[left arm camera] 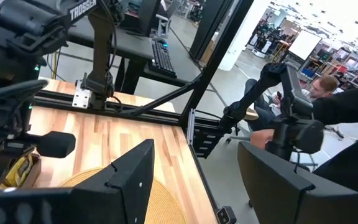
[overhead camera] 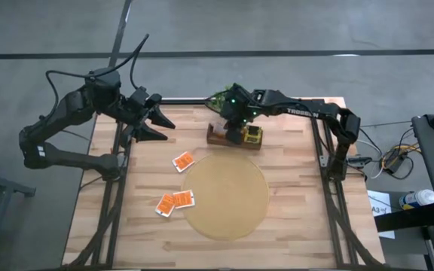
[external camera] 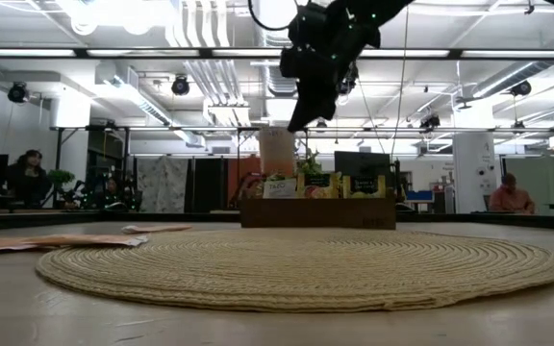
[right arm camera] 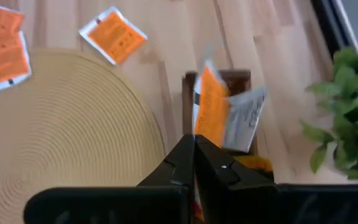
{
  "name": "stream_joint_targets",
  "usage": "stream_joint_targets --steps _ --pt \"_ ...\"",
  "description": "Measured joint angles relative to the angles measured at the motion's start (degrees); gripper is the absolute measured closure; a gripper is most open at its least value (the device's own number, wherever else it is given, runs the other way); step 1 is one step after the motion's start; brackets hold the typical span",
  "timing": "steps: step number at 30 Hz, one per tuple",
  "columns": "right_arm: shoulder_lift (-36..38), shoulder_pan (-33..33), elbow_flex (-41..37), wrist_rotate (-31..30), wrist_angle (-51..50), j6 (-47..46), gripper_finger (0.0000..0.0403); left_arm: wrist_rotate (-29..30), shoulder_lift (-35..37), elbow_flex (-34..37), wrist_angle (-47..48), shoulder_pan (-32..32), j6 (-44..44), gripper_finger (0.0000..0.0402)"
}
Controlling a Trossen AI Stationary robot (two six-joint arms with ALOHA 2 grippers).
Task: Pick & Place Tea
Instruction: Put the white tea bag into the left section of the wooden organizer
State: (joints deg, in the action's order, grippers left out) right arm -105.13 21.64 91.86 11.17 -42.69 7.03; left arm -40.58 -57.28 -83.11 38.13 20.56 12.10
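Three orange-red tea packets lie flat on the table: one (overhead camera: pixel 183 160) far-left of the mat, two (overhead camera: pixel 174 202) at the mat's left edge, also seen in the right wrist view (right arm camera: pixel 112 35). A low wooden box (overhead camera: pixel 218 138) near the far edge holds upright packets, yellow ones (overhead camera: pixel 253 135) at its right end. My right gripper (overhead camera: pixel 236 133) (external camera: pixel 294 123) hangs above the box, shut on an orange packet (right arm camera: pixel 210 109). My left gripper (overhead camera: pixel 159 122) (left arm camera: pixel 194 186) hovers open over the far-left part of the table and holds nothing. My right gripper (right arm camera: pixel 194 142) pinches the orange packet between its two fingers by the edge (right arm camera: pixel 199 135) nearest the fingertips. The fingers come from above, pointing down. The packet sticks out beyond them over the box. A grey-white sheet (right arm camera: pixel 244 118) stands beside it; whether that is held too, I cannot tell.
A large round tan mat (overhead camera: pixel 224 194) covers the table's middle and near part. A small green plant (overhead camera: pixel 221 98) (right arm camera: pixel 347 106) stands at the far edge behind the box. Bare wood lies left of the mat and along the right side. People sit in the room beyond (external camera: pixel 510 195).
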Motion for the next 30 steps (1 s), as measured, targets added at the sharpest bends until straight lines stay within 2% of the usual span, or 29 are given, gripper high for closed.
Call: stream_joint_targets --steps 6,30 --pt "0.0 0.7 -3.1 3.9 3.8 -1.5 0.0395 0.0 0.0 0.0 0.0 0.0 0.0 0.0177" --pt "-0.1 1.4 -10.9 3.9 12.5 -6.3 0.0395 0.0 0.0 0.0 -0.1 0.0 0.0 0.0177"
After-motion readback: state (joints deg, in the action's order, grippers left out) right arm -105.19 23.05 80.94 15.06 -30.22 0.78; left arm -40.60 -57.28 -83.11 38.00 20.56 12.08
